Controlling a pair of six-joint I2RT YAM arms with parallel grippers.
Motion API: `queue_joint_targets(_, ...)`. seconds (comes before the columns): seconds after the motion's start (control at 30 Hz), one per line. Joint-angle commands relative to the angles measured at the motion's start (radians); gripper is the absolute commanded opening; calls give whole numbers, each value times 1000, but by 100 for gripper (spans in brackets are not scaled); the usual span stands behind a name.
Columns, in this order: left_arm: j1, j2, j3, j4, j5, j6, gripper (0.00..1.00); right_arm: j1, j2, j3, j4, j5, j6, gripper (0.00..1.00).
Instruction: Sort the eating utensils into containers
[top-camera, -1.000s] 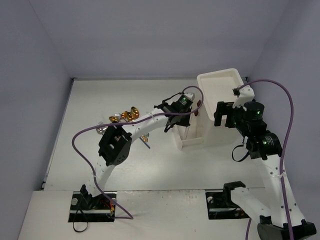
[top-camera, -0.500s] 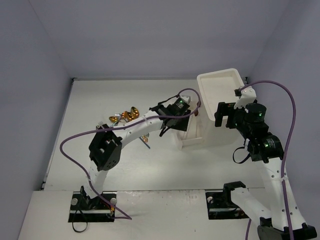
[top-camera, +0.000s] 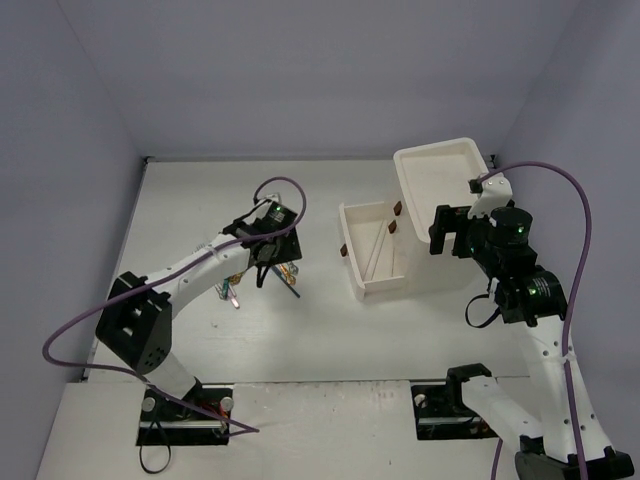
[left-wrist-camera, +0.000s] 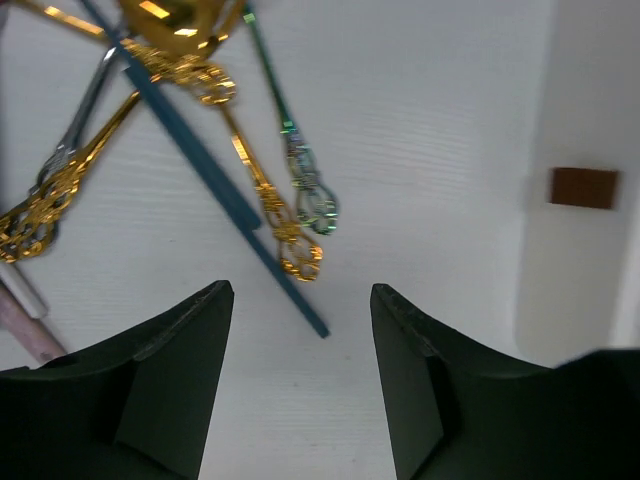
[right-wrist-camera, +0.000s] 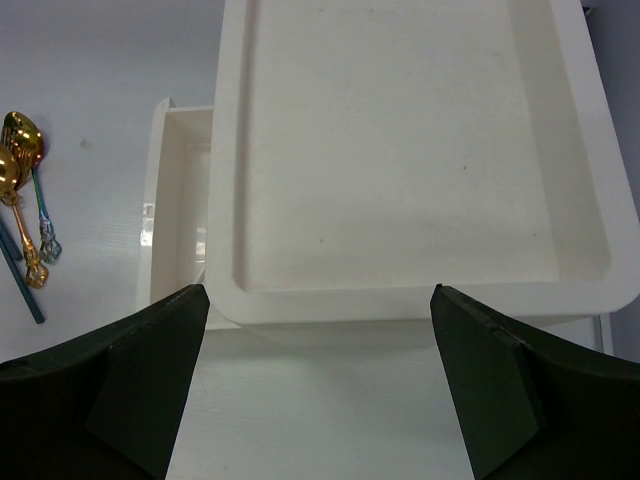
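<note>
Eating utensils (left-wrist-camera: 270, 200) lie in a loose pile on the table: gold spoons, a teal rod (left-wrist-camera: 225, 195) and a teal-handled piece (left-wrist-camera: 300, 170). My left gripper (left-wrist-camera: 300, 290) hovers open just over the pile's near end with nothing between its fingers; from above it (top-camera: 265, 268) sits over the pile (top-camera: 287, 272). One of the containers, a white drawer (top-camera: 352, 262), stands pulled out with thin silver rods (top-camera: 378, 248) inside. My right gripper (right-wrist-camera: 318, 292) hangs open and empty above the drawer unit's top (right-wrist-camera: 410, 140).
The white drawer unit (top-camera: 440, 180) stands at the back right, with brown handles (top-camera: 396, 209) on its drawers. A purple cable (top-camera: 70, 335) loops from the left arm. Grey walls close in the table on three sides.
My left gripper has swung left from over the open drawer back to the utensil pile and has opened. The drawer now shows uncovered. The right arm has barely moved.
</note>
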Motion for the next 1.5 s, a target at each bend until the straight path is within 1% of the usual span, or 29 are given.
queue_joint_targets(0.0,35,-36,-86,53,-28,-117,54,10,6,21,54,6,-12,91)
queue_joint_targets(0.17,39,23,-117,75,-11,-171,54,14,4,23,52,1,-12,91)
queue_joint_targets(0.33,44,75,-147,118,3,-194,54,15,-5,16,52,-2,-12,91)
queue_joint_targets(0.47,46,124,-146,123,20,-196,52,15,-13,7,52,-2,-12,91)
queue_joint_targets(0.6,46,131,-161,121,28,-203,46,15,-17,9,52,2,-12,91)
queue_joint_targets(0.63,46,127,-171,112,26,-203,43,17,-19,8,52,4,-12,91)
queue_joint_targets(0.83,46,72,-230,65,13,-209,30,18,-22,-3,53,6,-12,92)
queue_joint_targets(1.07,50,28,-285,39,-12,-200,20,21,-6,-5,55,0,-12,92)
queue_joint_targets(1.2,52,1,-303,24,-33,-187,11,24,0,-3,57,-5,-12,92)
queue_joint_targets(1.27,58,-21,-319,17,-41,-180,2,24,2,-5,57,-7,-12,92)
queue_joint_targets(1.3,60,-33,-323,15,-42,-176,0,25,4,-5,57,-8,-12,92)
queue_joint_targets(1.47,51,-103,-310,-25,-67,-128,0,28,4,-3,59,-12,-12,93)
